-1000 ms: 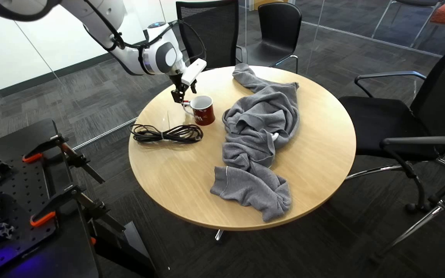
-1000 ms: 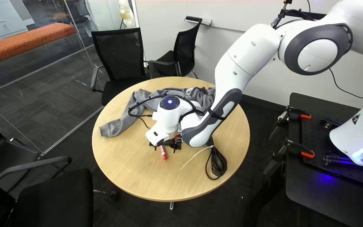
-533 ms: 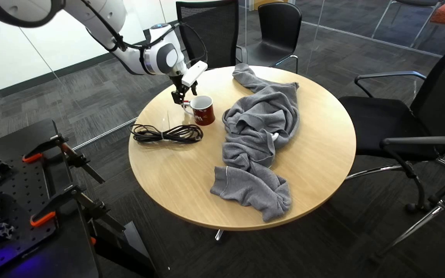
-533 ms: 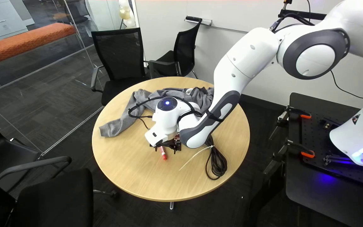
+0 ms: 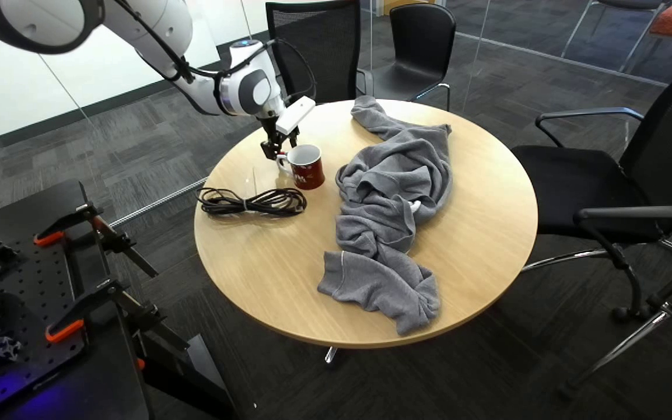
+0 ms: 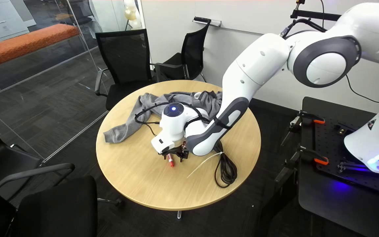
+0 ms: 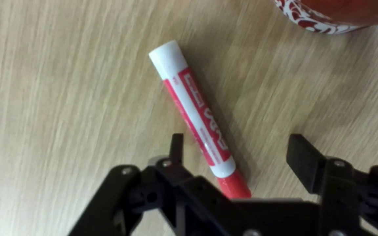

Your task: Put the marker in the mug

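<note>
The marker (image 7: 194,114) is white and red with a red cap. It lies flat on the table in the wrist view, slanting between my open fingers. Its cap end reaches under the gripper body. It also shows in an exterior view (image 6: 171,162), partly under the gripper. My gripper (image 7: 236,141) is open, with a finger on either side of the marker and apart from it. It is low over the table beside the mug in both exterior views (image 5: 282,147) (image 6: 173,158). The dark red mug (image 5: 308,174) stands upright, pale inside; its lower edge shows in the wrist view (image 7: 343,13).
A black coiled cable (image 5: 251,202) with a pale tie lies close to the mug. A crumpled grey cloth (image 5: 394,186) spreads across the round wooden table (image 5: 266,262). Black chairs (image 5: 581,186) stand around the table. My arm hides most of the mug in an exterior view.
My gripper and arm have come down slightly toward the table, above the marker. The marker and the mug have not moved.
</note>
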Motion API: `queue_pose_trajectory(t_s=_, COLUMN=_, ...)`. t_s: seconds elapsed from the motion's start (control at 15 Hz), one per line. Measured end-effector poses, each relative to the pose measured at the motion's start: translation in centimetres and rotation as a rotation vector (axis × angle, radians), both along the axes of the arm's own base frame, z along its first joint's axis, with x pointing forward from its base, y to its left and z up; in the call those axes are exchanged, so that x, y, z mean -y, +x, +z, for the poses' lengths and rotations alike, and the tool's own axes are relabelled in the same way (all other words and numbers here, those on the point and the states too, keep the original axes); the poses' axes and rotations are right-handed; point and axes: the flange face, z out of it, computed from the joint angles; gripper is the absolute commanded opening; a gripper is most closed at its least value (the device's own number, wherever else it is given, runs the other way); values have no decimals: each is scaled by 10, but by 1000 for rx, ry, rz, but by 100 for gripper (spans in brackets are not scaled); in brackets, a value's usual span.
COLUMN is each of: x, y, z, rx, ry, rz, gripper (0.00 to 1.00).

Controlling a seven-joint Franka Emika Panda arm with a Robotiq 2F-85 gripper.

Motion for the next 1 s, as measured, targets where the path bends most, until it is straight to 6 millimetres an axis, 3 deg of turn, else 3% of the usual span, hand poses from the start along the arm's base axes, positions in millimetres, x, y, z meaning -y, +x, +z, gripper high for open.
queue_pose_trajectory(t_s=0.47, x=-4, y=7, z=10, rx=12, ry=1, rz=0, gripper=0)
queue_pose_trajectory(t_s=0.67, x=-11, y=17, z=35, rx=47, ry=6, rz=9, gripper=5)
queue_pose_trajectory(t_s=1.0, x=-26, y=29, z=100, rx=115, ry=-8, rz=25, gripper=5)
